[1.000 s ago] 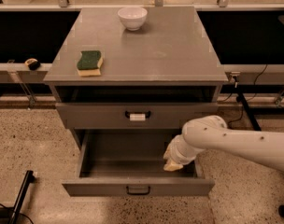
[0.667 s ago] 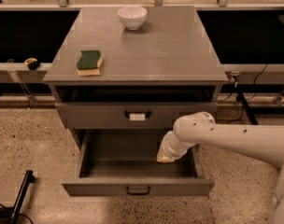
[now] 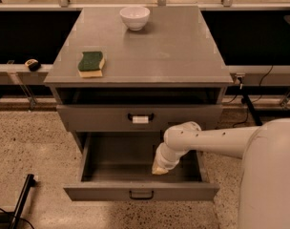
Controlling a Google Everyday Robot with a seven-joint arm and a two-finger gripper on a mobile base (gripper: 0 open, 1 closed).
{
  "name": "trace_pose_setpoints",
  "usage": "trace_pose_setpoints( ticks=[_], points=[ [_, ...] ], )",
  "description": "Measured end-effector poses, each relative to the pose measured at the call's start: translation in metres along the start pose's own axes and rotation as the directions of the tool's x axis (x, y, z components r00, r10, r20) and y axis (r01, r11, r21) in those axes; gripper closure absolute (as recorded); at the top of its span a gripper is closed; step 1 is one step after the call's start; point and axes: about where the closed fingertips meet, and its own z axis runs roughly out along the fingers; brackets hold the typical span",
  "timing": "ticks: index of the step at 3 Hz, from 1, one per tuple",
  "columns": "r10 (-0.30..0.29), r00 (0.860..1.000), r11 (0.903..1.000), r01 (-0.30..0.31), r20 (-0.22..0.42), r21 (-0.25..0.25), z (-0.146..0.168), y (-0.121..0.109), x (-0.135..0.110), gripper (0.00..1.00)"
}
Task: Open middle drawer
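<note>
The middle drawer (image 3: 102,192) is a wide grey metal drawer with a plain black loop handle (image 3: 141,194). It stands pulled far out at the bottom of the grey cabinet, and its inside shows bare. My gripper (image 3: 160,168) hangs at the end of the white arm (image 3: 202,140), over the drawer's inside right of middle. It is just behind the drawer front and apart from the handle. The drawer with the white tag (image 3: 140,119) sits shut just above.
A white bowl (image 3: 134,17) and a green-and-yellow sponge (image 3: 91,63) lie on the cabinet top (image 3: 169,46). An open dark slot runs under the top. My white body (image 3: 271,175) fills the right. A black leg (image 3: 22,199) stands on the speckled floor at left.
My arm has swung left, carrying the gripper leftward over the open drawer. My body has come further into view at right. The drawer has stayed open.
</note>
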Motion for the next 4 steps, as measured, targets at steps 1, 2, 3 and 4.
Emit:
trace_pose_setpoints(
  ticks=[1,2,3,4],
  points=[
    [-0.042,0.999,0.9951,0.043,0.015,-0.089,0.007,0.027,-0.009,1.00],
    [-0.079,0.996,0.9786,0.085,0.041,-0.187,-0.005,0.066,-0.012,1.00],
    [-0.099,0.992,0.9571,0.116,0.077,-0.266,-0.025,0.105,-0.011,1.00],
    [-0.101,0.987,0.9349,0.136,0.121,-0.328,-0.043,0.136,-0.009,1.00]
  ],
)
